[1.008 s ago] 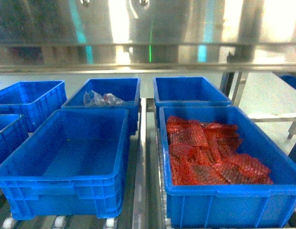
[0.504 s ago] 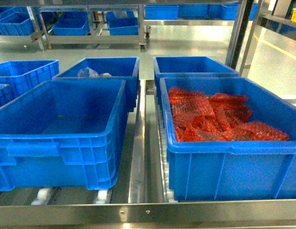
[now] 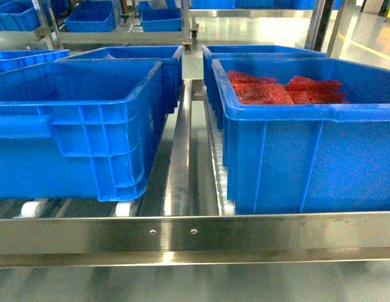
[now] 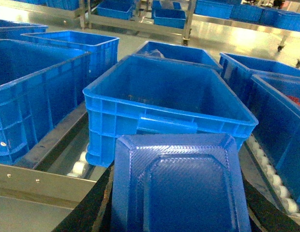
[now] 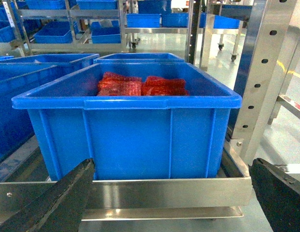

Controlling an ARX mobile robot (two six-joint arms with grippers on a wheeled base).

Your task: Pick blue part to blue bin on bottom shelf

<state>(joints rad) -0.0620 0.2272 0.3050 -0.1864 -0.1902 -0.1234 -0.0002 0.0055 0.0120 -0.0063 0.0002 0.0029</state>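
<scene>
Left gripper [image 4: 176, 212] clamps a blue part [image 4: 179, 186], a flat ribbed tray, just in front of the empty blue bin [image 4: 169, 104] on the bottom shelf [image 3: 195, 234], w/ 2 screws in its front rail. Right gripper [image 5: 172, 203] hangs wide open, holding nothing, facing the bin of red mesh packs [image 5: 140, 86].

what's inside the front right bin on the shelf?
The front right bin holds red mesh-wrapped packs, also seen from the right wrist. Its front wall hides the lower layers and floor, so depth of fill is unknown.
</scene>
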